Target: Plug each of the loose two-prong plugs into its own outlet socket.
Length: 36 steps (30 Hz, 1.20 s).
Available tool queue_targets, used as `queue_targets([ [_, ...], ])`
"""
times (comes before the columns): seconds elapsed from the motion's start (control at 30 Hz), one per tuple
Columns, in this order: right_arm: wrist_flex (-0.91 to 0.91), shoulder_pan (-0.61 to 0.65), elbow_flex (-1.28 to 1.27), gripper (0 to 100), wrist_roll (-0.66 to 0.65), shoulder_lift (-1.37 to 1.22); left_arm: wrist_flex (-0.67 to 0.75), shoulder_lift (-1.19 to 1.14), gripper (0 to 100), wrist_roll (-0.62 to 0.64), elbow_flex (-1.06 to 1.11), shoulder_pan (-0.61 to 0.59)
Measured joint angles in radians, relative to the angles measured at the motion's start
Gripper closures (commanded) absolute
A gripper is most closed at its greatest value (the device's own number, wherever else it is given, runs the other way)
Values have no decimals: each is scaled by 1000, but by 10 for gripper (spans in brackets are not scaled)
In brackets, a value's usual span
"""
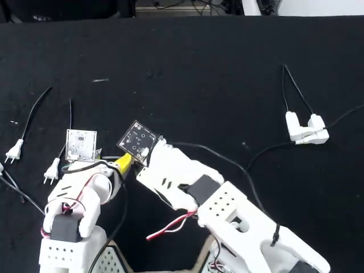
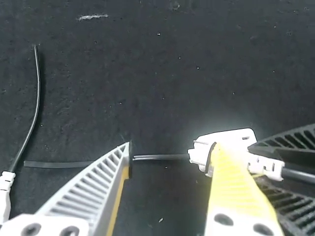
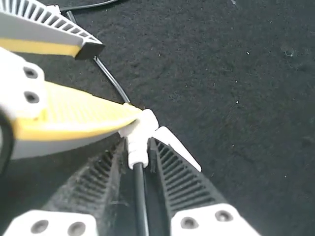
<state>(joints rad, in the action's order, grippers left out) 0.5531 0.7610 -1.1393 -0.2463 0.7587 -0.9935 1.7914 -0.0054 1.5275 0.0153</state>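
Black table (image 1: 199, 68), R gripper (image 3: 139, 142) pinching plug (image 3: 137, 156), L gripper (image 2: 171, 147) spread

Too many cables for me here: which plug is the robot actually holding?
On the right arm, find the black circuit board, a small square plate. Right beside it, the right hand is shut on a white plug; it alone is gripped, while the other plugs lie loose.
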Motion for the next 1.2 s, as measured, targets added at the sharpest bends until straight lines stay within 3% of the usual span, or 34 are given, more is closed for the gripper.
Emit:
queue_targets([
  [0.63, 120, 0, 25, 988, -3, 11, 0, -11, 737, -5, 2, -2],
  [0.97, 597, -112, 425, 988, -120, -126, 0, -11, 737, -5, 2, -89],
  [1.2, 726, -153, 692, 988, -227, -417, 0, -11, 737, -5, 2, -198],
])
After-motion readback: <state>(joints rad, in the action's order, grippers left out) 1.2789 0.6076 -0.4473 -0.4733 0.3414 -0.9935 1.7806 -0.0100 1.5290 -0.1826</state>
